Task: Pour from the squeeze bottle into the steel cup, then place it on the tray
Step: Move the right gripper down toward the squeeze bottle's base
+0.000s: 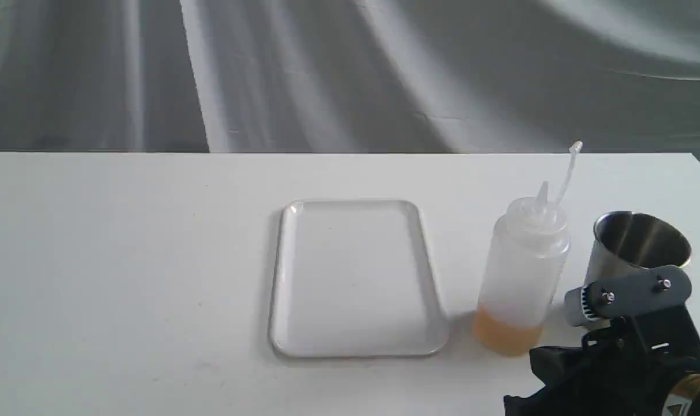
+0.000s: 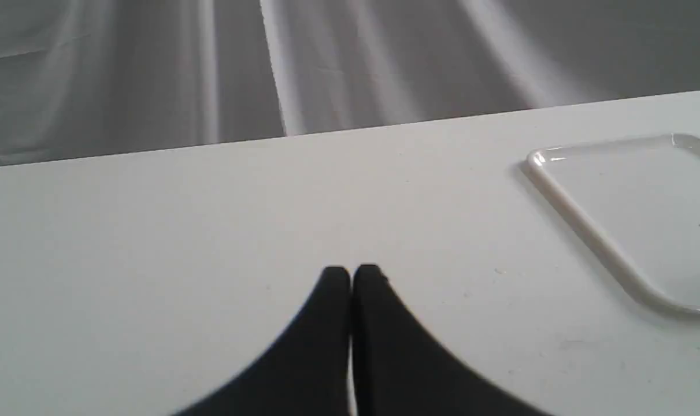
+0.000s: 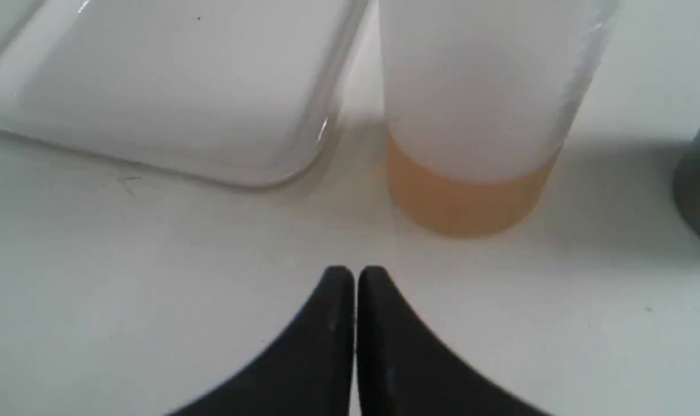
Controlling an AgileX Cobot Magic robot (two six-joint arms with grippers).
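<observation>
Upright on the white table, the squeeze bottle stands between the tray and the steel cup, close to both but touching neither. Its body is a translucent whitish cylinder with a shallow band of amber liquid at the bottom. A cone nozzle tops it, and a thin cap strap sticks up beside the tip. The right gripper sits low near the bottle's base, fingers pressed together, holding nothing. The left gripper is likewise closed and empty, over bare table beside the tray.
</observation>
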